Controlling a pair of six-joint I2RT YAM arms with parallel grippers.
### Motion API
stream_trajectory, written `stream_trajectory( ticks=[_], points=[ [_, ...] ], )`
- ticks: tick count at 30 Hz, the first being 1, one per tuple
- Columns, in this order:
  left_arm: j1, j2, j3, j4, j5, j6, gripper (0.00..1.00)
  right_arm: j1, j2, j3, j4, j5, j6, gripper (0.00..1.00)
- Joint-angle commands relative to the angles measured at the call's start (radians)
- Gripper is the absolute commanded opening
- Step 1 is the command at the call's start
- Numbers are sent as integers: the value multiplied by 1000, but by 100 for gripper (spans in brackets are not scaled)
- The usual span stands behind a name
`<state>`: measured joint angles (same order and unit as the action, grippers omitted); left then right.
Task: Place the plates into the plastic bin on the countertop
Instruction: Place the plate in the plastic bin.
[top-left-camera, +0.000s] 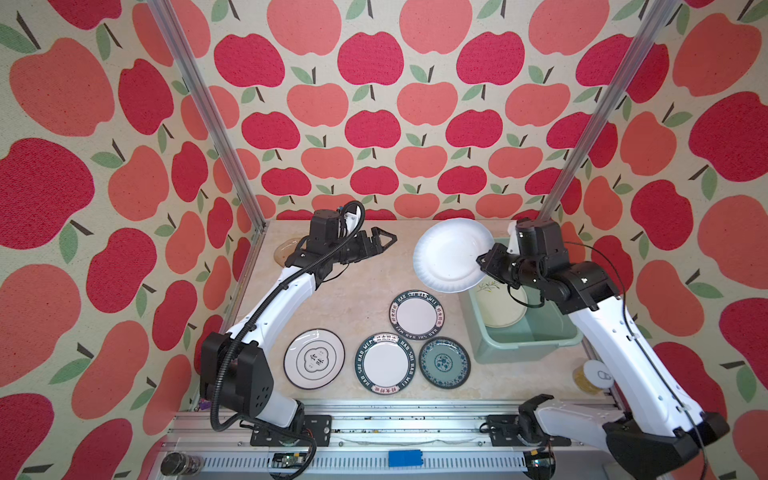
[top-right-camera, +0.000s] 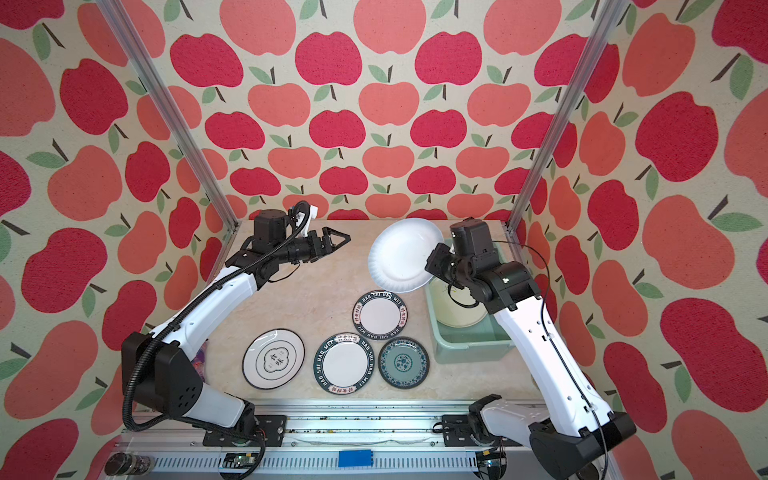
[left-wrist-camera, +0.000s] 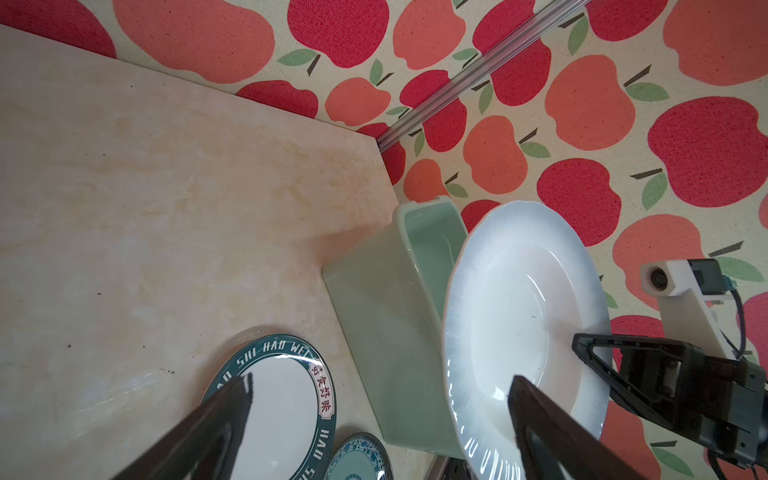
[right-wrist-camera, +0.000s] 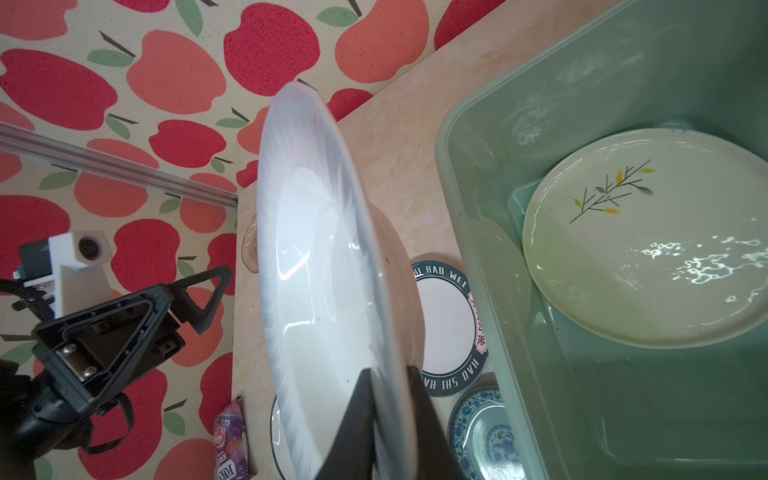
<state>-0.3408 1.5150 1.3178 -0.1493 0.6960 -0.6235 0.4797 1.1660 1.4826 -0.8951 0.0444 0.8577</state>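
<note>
My right gripper (top-left-camera: 482, 259) (right-wrist-camera: 386, 372) is shut on the rim of the plain white plate (top-left-camera: 451, 253) (right-wrist-camera: 316, 270), which hangs tilted in the air beside the bin's far left corner. The mint plastic bin (top-left-camera: 532, 343) (right-wrist-camera: 457, 166) holds a cream plate with a sprig motif (top-left-camera: 503, 309). On the countertop (top-left-camera: 353, 299) lie two green-lettered plates (top-left-camera: 417, 314) (top-left-camera: 385, 363), a teal plate (top-left-camera: 444, 362) and a black-rimmed emblem plate (top-left-camera: 314, 358). A translucent plate (top-left-camera: 286, 249) peeks from under my left arm. My left gripper (top-left-camera: 384, 241) (left-wrist-camera: 380, 378) hovers open and holds nothing.
A yellow jar with a white lid (top-left-camera: 592, 376) stands at the front right, by the right arm. A purple snack packet (right-wrist-camera: 230, 440) lies at the left edge. Aluminium rails (top-left-camera: 374, 424) run along the front, and wallpapered walls close three sides.
</note>
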Motion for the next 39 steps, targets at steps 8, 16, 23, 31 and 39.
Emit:
stream_trajectory(
  ticks=[8,16,23,31,39],
  points=[
    [-94,72,118,-84,3,35,99,-221,-181,-101,40,-126,28,0],
    [-139,108,135,-85,8,35,99,-396,-246,-224,111,-253,102,0],
    [-141,117,124,-90,14,43,99,-566,-267,-317,228,-363,187,0],
    [-132,123,101,-83,17,45,99,-675,-255,-385,255,-413,196,0],
    [-124,131,90,-78,23,41,99,-676,-219,-442,264,-377,145,0]
  ],
)
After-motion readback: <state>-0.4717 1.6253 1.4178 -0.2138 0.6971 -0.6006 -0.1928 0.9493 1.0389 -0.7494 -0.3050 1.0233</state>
